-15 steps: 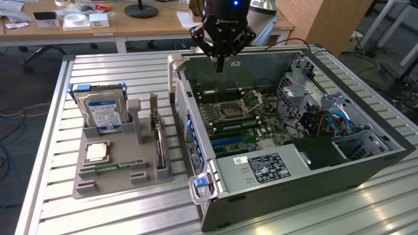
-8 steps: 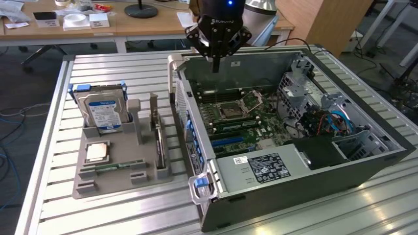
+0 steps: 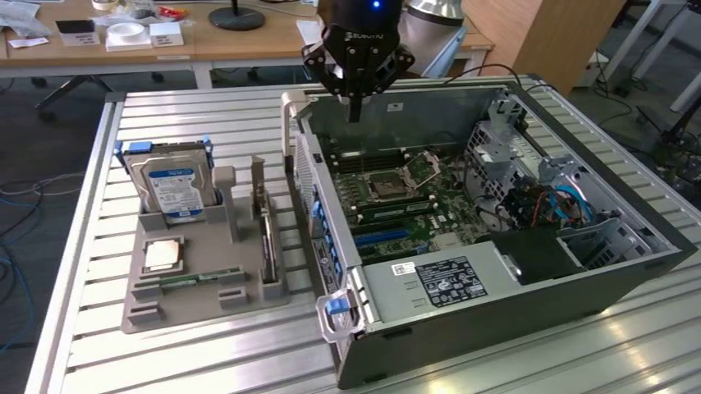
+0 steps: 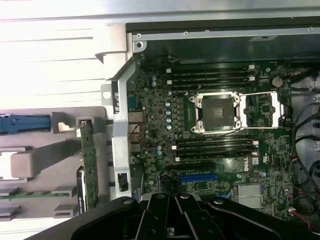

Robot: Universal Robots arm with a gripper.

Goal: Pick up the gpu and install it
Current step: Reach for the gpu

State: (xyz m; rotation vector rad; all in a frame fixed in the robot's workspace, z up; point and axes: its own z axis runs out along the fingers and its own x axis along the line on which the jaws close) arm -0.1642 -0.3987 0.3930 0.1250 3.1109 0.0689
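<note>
Counting first: one gripper [image 3: 353, 111], one computer case [image 3: 613, 271], one gray holder [image 3: 197, 308], one gpu [image 3: 266, 246], one hard drive [image 3: 173, 185], one processor chip [image 3: 162, 253], one memory stick [image 3: 197, 279]. All sit on a slatted metal desk [image 3: 186, 115].

Computer case: lying on its side, open face up, motherboard [image 3: 438, 205] exposed, processor socket [image 3: 400, 185] empty with its latch frame raised.

Gripper: hangs above the computer case, over its back corner nearest the holder. Fingers are pressed together into one narrow tip, with nothing between them. In the wrist view the gripper [image 4: 172, 200] looks down on the motherboard.

Gpu: stands on its long edge in a slot of the holder, just beside the computer case on the exterior view's left and apart from the case wall. It is the holder item closest to the case. Seen edge-on in the wrist view, the gpu [image 4: 89, 160] is a thin green board with small components along it and a black block at one end. Not touched by the gripper.

Hard drive, processor chip and memory stick lie in the holder farther from the computer case than the gpu.
</note>
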